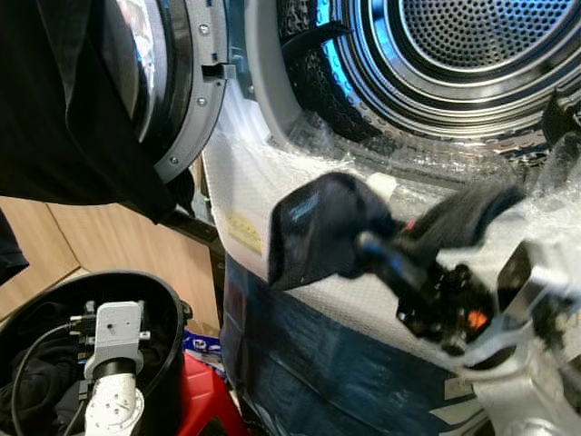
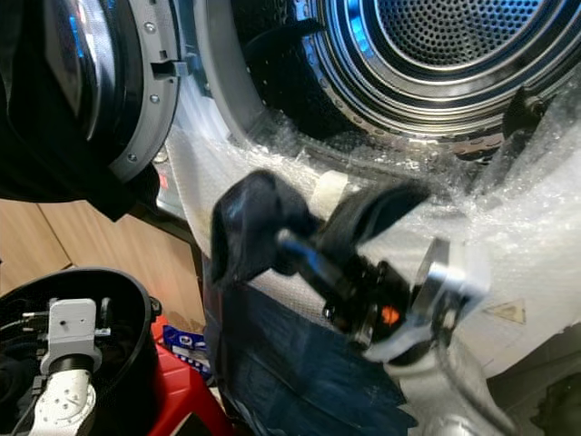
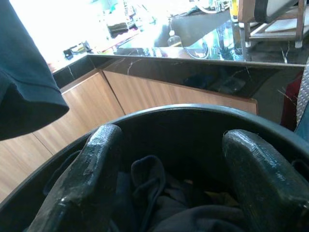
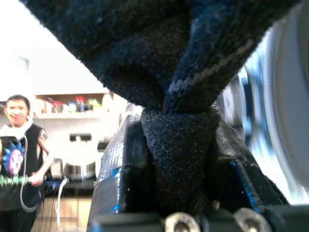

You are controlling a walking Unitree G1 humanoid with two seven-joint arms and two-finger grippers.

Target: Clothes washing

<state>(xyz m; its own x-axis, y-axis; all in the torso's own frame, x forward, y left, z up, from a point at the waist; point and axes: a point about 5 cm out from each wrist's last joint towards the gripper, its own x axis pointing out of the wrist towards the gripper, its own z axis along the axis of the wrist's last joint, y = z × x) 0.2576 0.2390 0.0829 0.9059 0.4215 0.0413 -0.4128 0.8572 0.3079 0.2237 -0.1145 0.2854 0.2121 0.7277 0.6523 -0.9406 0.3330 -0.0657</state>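
Dark knitted cloth (image 4: 178,145) lies closest of all, bunched and pinched between the two black fingers (image 4: 120,164) of the right gripper (image 1: 381,245), which is clamped on a dark garment (image 1: 313,232); in the head views that garment hangs as a blurred fold in front of the washing machine's bubble-wrapped front panel (image 1: 245,182), below the open drum (image 1: 472,45). The arm is blurred, so it looks to be in mid-swing. Out from there, the round door (image 1: 177,82) stands open to the robot's left with another dark cloth (image 1: 64,109) draped over it. Lower left, the left gripper (image 3: 169,183) hangs over the black laundry basket (image 1: 168,291), its fingers spread apart with nothing between them and more dark clothes (image 3: 159,193) lying in the basket beneath. A person (image 4: 19,159) stands well behind in the right wrist view. My judgement: the garment is on its way up to the drum, and the risk is its loose hanging fold catching on the door rim or the plastic wrap, or slipping from the pinch and dropping outside the opening if the swing is too quick.
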